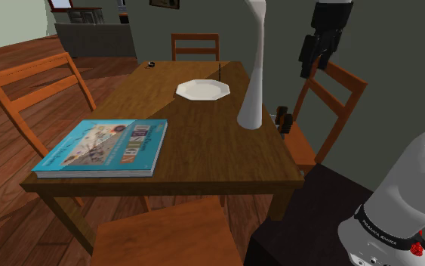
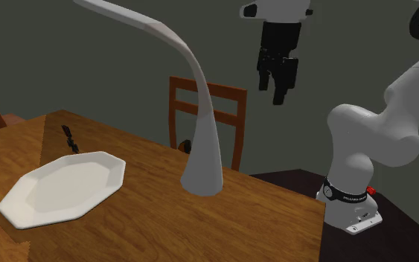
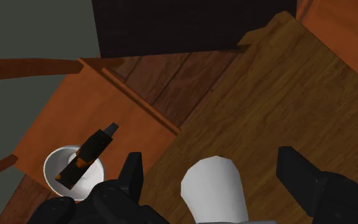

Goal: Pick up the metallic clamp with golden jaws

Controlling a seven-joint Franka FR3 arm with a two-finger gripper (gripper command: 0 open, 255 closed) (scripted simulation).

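The clamp (image 3: 86,154) is a dark bar with orange-gold patches. It lies across a white round cup (image 3: 55,167) on the seat of the orange chair (image 3: 63,118) beside the table. The shoulder view shows the clamp (image 1: 284,119) as a small dark shape just off the table's right edge, and in the second exterior view the clamp (image 2: 187,145) peeks out behind the lamp. My gripper (image 1: 312,66) (image 2: 273,88) (image 3: 215,175) hangs high above that chair, open, with nothing between its fingers. It is well apart from the clamp.
A white lamp (image 1: 250,115) (image 2: 202,177) (image 3: 212,191) stands on the wooden table (image 1: 203,143) near the clamp's edge, its neck curving up. A white plate (image 1: 201,90) (image 2: 66,186), a blue book (image 1: 105,147) and a thin black item (image 2: 69,138) also lie there. Chairs surround the table.
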